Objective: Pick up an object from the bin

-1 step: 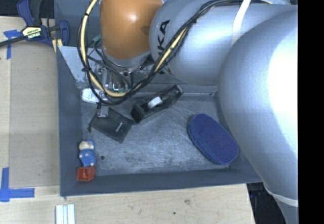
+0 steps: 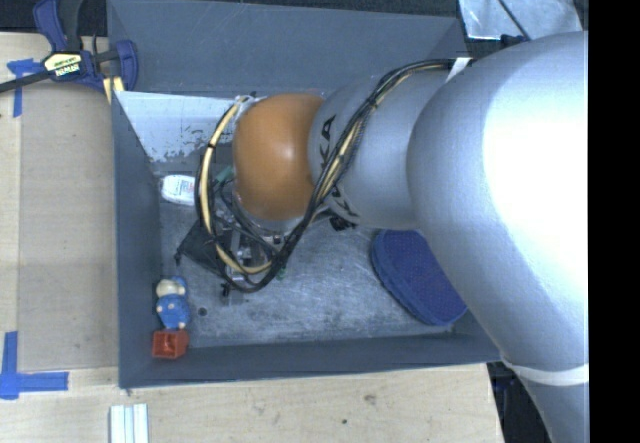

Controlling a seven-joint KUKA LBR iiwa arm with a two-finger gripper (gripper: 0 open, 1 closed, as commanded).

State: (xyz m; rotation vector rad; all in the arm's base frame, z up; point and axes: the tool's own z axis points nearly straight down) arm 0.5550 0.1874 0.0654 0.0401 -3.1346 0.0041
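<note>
One white thing (image 2: 178,189) lies near the gripper (image 2: 238,266), low in the bin (image 2: 300,336); nothing looks lifted yet. Open or gripping, I cannot tell.

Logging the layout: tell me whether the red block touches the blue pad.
No: the red block lies in the lower-left corner, the blue pad far right, apart.

Chunky silver-grey arm (image 2: 470,171), smooth rounded links, black lettering (image 2: 330,146) near the wrist. Glossy orange dome cover (image 2: 272,156) up front, yellow and black cables (image 2: 208,181) looping round it, dark pincer (image 2: 237,271) underneath.
</note>
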